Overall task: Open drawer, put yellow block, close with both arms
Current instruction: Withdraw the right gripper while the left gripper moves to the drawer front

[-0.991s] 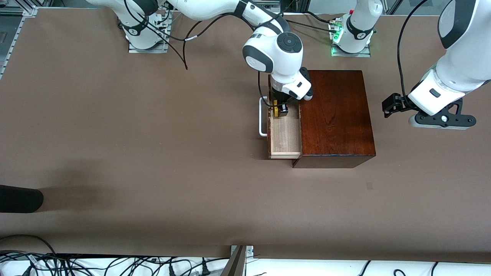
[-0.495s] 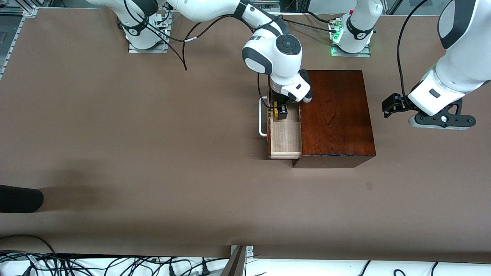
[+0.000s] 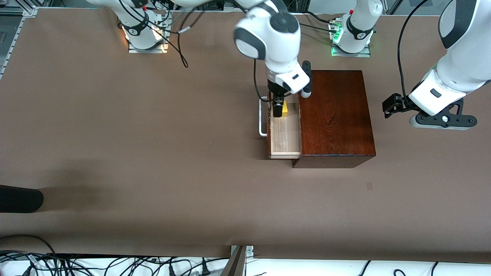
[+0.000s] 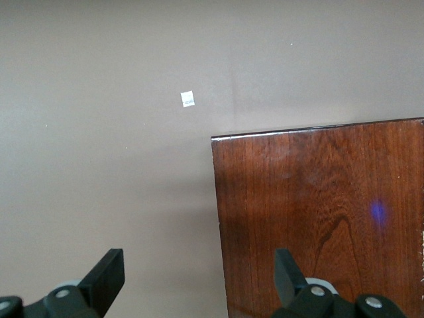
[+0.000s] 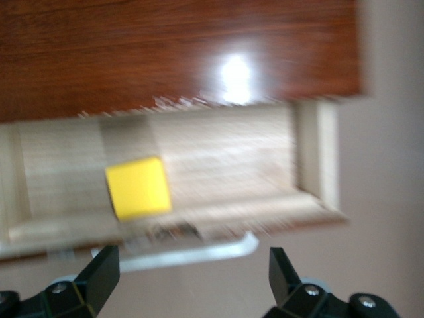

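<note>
Yellow block (image 3: 284, 109) lies in the drawer (image 3: 285, 140) (pulled open) — loose.

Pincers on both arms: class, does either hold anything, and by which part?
Nothing is held. The right pincer is open above the yellow block lying in the drawer; the left pincer is open too.

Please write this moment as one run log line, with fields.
stage: block placed | yellow block: in open drawer | right gripper: open, above drawer | left gripper: open, waiting over wooden box edge
</note>
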`<state>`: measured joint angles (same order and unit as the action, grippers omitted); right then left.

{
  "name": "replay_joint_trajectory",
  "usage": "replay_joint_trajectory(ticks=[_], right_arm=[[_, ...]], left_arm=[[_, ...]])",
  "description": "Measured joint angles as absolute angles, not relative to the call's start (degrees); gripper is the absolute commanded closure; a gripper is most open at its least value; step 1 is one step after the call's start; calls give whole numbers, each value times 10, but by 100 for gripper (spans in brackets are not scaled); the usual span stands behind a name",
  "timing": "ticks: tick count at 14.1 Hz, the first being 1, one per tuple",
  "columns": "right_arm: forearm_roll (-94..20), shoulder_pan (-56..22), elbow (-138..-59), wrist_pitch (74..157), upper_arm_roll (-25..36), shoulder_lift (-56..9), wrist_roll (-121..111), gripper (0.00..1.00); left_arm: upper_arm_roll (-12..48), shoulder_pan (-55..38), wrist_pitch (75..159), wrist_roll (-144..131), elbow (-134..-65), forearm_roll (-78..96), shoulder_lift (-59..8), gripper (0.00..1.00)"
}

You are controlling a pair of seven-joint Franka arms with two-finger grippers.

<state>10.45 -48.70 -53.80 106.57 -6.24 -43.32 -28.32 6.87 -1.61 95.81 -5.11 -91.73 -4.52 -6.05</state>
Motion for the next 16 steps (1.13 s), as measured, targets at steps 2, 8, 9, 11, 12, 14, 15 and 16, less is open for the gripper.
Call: replay_joint_trajectory(ticks=[2, 8, 9, 11, 12, 14, 15, 16], right_arm=[[102, -447, -538, 1053, -60, -393, -283, 0], [84, -315, -541, 992, -56, -304, -283, 0], [63, -292, -550, 976, -53, -285, -283, 0], [13, -236, -607, 974, -48, -234, -283, 0], [-5, -207, -651, 978, -45, -202, -281, 0], [-27, -168, -750, 983, -21, -130, -260, 0], [-30, -161, -796, 983, -4, -94, -240, 0], [-30, -160, -836, 983, 13, -63, -218, 0]], left_arm=[[69, -16, 958, -51, -914, -45, -63, 0], [69, -16, 958, -51, -912, -45, -67, 0], [69, -17, 958, -51, -912, -45, -67, 0], [69, -17, 958, -51, -912, -45, -69, 0], [69, -16, 958, -51, -912, -45, -69, 0], [69, -17, 958, -51, -912, -45, -71, 0], [70, -19, 958, -50, -912, -45, -73, 0], [73, -22, 958, -48, -912, -45, -76, 0]])
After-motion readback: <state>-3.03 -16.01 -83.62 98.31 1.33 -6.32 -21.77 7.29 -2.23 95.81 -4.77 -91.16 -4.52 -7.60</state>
